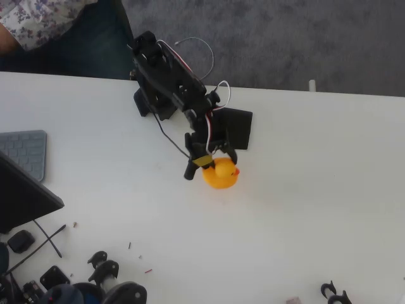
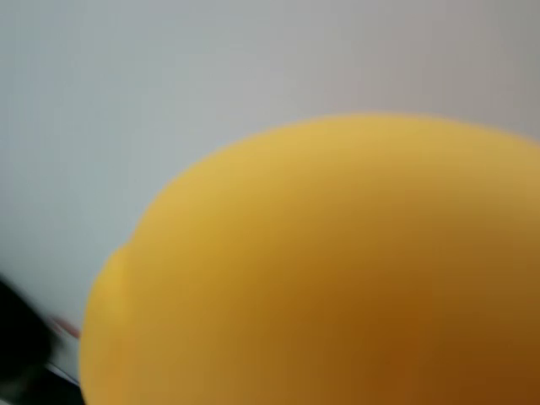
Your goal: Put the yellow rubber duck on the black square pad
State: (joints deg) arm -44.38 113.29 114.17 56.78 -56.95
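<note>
The yellow rubber duck (image 1: pixel 223 175) sits on the white table near the middle of the overhead view, its red-orange beak pointing right. My gripper (image 1: pixel 209 163) hangs right over the duck's upper left side, one black finger (image 1: pixel 189 171) just left of it and the other by its top right. Whether the fingers press on the duck is hidden. In the wrist view the duck (image 2: pixel 337 270) is a close, blurred yellow mass. The black square pad (image 1: pixel 239 128) lies flat just behind the duck, its left part covered by the arm.
A grey keyboard (image 1: pixel 25 152) and a dark slab (image 1: pixel 22 196) lie at the left edge. Small black parts (image 1: pixel 104 272) are scattered along the front left. A person in a patterned sleeve (image 1: pixel 38 22) sits behind the table's far left.
</note>
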